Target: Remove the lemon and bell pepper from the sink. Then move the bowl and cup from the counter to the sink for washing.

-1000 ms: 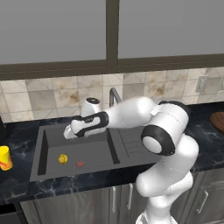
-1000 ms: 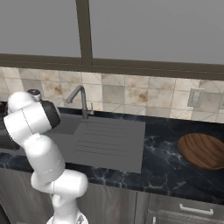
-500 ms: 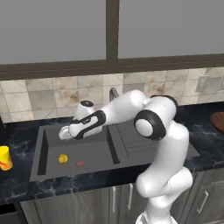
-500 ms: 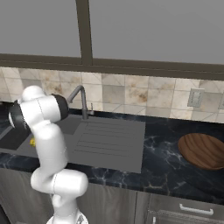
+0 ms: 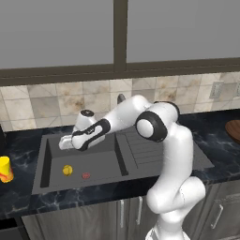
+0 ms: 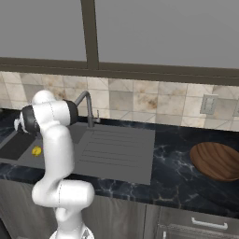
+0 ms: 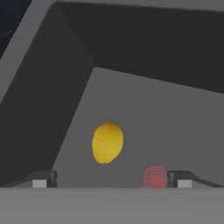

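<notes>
The lemon (image 5: pixel 68 170) lies on the floor of the dark grey sink (image 5: pixel 43 161), toward its left front. Just to its right sits the small red bell pepper (image 5: pixel 86 176). My gripper (image 5: pixel 64 144) hangs open over the left of the basin, above and behind the lemon. In the hand view the lemon (image 7: pixel 107 141) lies ahead between the open fingertips, and the bell pepper (image 7: pixel 155 176) sits close to the right fingertip (image 7: pixel 183 179); my gripper (image 7: pixel 113 179) holds nothing. The yellow cup (image 5: pixel 4 168) stands on the counter left of the sink. The brown bowl (image 6: pixel 217 161) rests far right on the counter.
The ribbed drainboard (image 6: pixel 116 144) lies right of the basin, and the curved faucet (image 6: pixel 86 105) stands behind it. A tiled wall and a window close the back. My arm (image 5: pixel 140 117) reaches across the drainboard. Dark marble counter (image 6: pixel 175 163) runs between drainboard and bowl.
The arm has swung left and lower over the basin, bringing the gripper closer to the lemon. The jaws have stayed open. Lemon and bell pepper have not moved.
</notes>
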Robot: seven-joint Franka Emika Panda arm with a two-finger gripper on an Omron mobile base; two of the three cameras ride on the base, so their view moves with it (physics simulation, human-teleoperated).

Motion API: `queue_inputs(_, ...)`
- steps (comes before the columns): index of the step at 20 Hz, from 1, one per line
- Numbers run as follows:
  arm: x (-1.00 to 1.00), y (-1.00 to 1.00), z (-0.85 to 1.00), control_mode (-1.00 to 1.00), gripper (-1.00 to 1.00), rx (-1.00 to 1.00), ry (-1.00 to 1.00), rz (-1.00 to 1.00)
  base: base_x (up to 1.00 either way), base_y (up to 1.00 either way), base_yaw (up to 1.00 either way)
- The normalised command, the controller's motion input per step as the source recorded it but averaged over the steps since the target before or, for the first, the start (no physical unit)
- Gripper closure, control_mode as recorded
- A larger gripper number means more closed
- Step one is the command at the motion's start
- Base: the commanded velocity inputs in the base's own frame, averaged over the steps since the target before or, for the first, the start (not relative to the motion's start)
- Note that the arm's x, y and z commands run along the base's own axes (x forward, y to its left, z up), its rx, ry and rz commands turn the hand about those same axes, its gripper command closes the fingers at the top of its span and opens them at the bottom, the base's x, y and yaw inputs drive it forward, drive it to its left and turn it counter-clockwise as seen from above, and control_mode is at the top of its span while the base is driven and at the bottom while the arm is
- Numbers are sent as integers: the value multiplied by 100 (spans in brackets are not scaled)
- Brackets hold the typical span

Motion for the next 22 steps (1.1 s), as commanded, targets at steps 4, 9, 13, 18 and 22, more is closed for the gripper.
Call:
queue_inputs(4, 20, 19, -23, -100, -100, 0, 3, -9, 0, 0, 0)
queue_inputs(9, 13, 14, -20, -100, -100, 0, 3, -10, 0, 0, 0)
queue_inputs(13, 10, 10, -21, -100, -100, 0, 5, -8, 0, 0, 0)
queue_inputs(18, 6, 2, -22, -100, -100, 0, 4, -6, 0, 0, 0)
queue_inputs(22, 1, 0, -21, -100, -100, 0, 2, -5, 0, 0, 0)
